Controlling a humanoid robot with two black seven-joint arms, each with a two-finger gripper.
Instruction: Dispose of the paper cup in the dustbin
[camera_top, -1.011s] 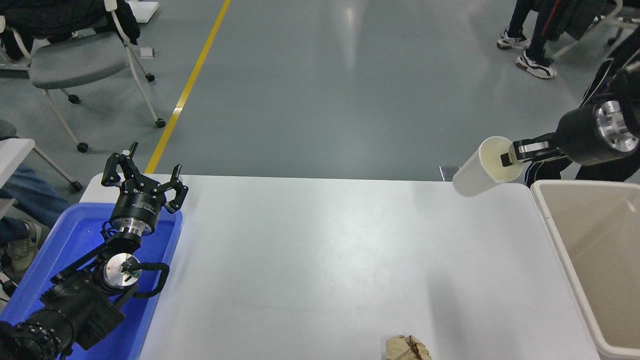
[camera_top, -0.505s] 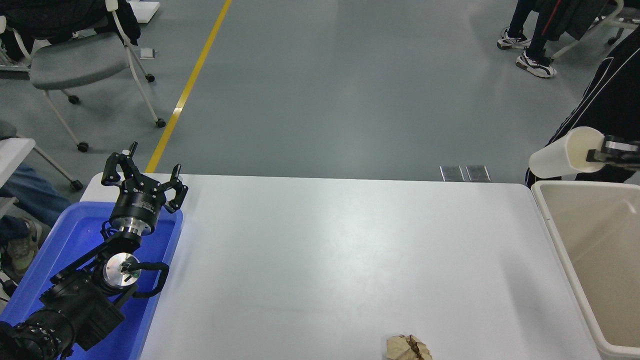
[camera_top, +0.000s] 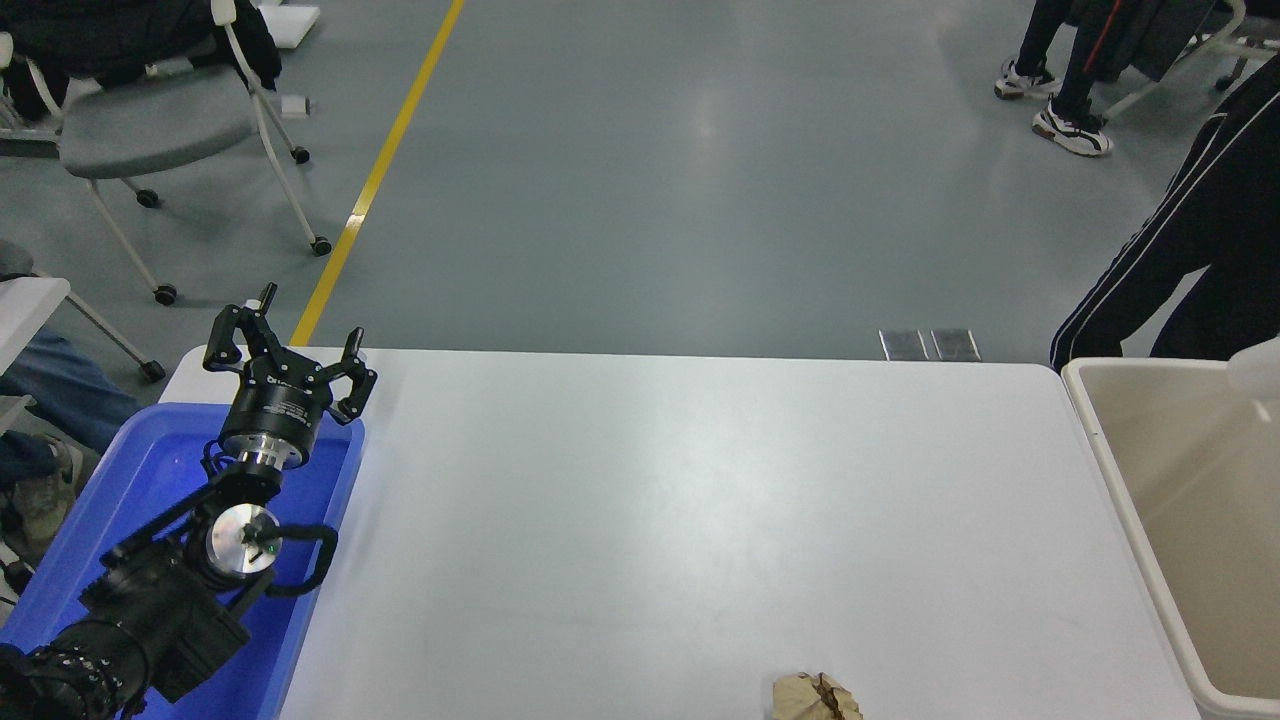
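Observation:
Only a small end of the cream-white paper cup (camera_top: 1262, 369) shows at the right edge of the picture, above the open beige dustbin (camera_top: 1102, 440). The dustbin stands off the table's right end, and the part of its inside that shows holds nothing. My right gripper is out of view past the right edge, so what holds the cup cannot be seen. My left gripper (camera_top: 288, 352) is open and empty, parked over the blue tray (camera_top: 150, 470) at the lower left.
A crumpled brown paper ball (camera_top: 815, 697) lies at the table's front edge. A person in black trousers (camera_top: 1180, 250) stands just behind the dustbin. A wheeled chair (camera_top: 150, 120) stands on the floor at the far left.
The right gripper carried the cup rightward from over the table's far right corner to above the dustbin, and has left the picture. The left arm has not moved.

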